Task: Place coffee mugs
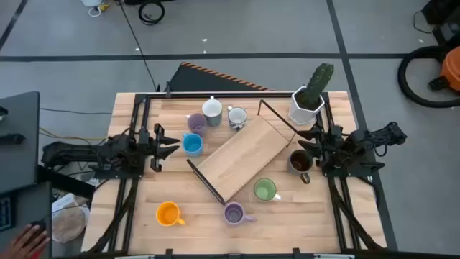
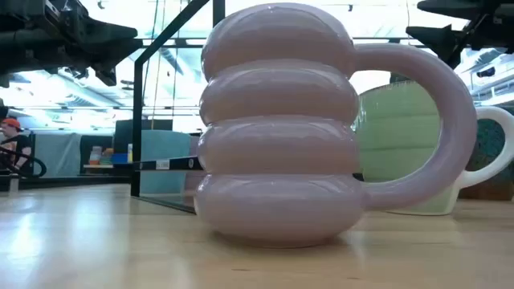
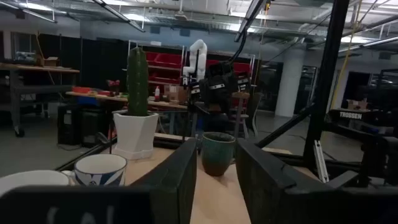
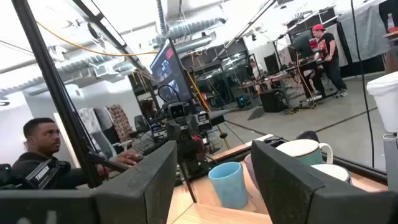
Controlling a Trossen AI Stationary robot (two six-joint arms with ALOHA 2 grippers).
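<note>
Several coffee mugs stand on the table around a slanted wooden board point(image 1: 244, 155). These are a lilac mug point(image 1: 195, 121), two white ones point(image 1: 211, 108) point(image 1: 237, 116), a blue one point(image 1: 192, 144), an orange one point(image 1: 167, 214), a second lilac one point(image 1: 234, 213), a green one point(image 1: 265, 190) and a dark brown one point(image 1: 300, 162). My left gripper point(image 1: 171, 147) hovers open just left of the blue mug, empty. My right gripper point(image 1: 305, 144) is open and empty, just beyond the brown mug point(image 3: 217, 152). The blue mug point(image 4: 227, 183) shows past the right fingers.
A white faceted pot with a cactus point(image 1: 309, 101) stands at the far right corner. A black wire frame point(image 1: 277, 119) rises around the board. The near lilac mug point(image 2: 277, 128) fills the low view. A person point(image 4: 40, 158) sits beyond the table's left side.
</note>
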